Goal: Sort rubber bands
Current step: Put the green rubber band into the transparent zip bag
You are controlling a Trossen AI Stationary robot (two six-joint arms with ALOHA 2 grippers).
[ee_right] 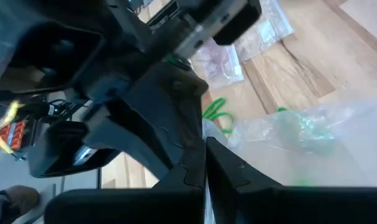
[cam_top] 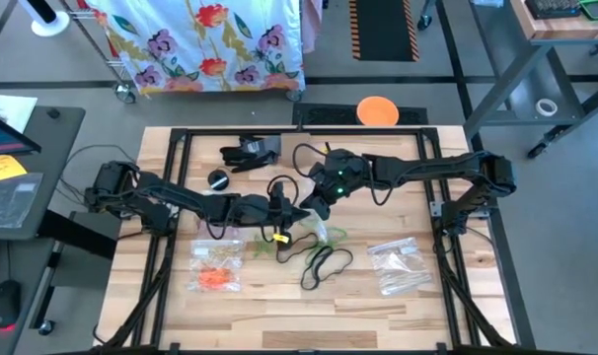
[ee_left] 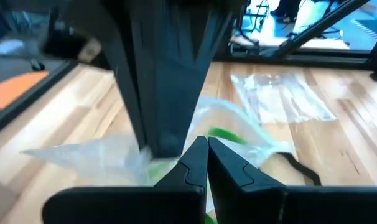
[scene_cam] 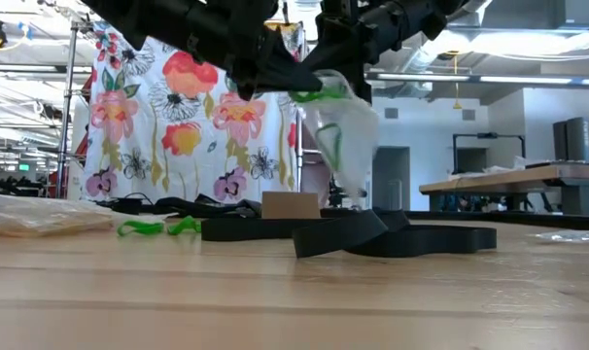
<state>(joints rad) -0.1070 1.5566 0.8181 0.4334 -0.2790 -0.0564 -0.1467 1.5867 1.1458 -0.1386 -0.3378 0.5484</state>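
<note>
Wooden table (cam_top: 309, 306), black bands (cam_top: 324, 264), green bands (scene_cam: 158, 227), zip bags (cam_top: 398, 266)

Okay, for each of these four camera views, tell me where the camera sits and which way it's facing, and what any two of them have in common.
High view: above the table, looking straight down; both arms meet at a clear bag mid-table.
Low view: at table-top height, looking level across the wood; the arms come in from above, the bag hanging between them.
Left wrist view: on the left arm, looking past the shut left gripper pinching the bag.
Right wrist view: on the right arm, looking past the shut right gripper on the bag.
Shared: all show the bag holding green rubber bands.
</note>
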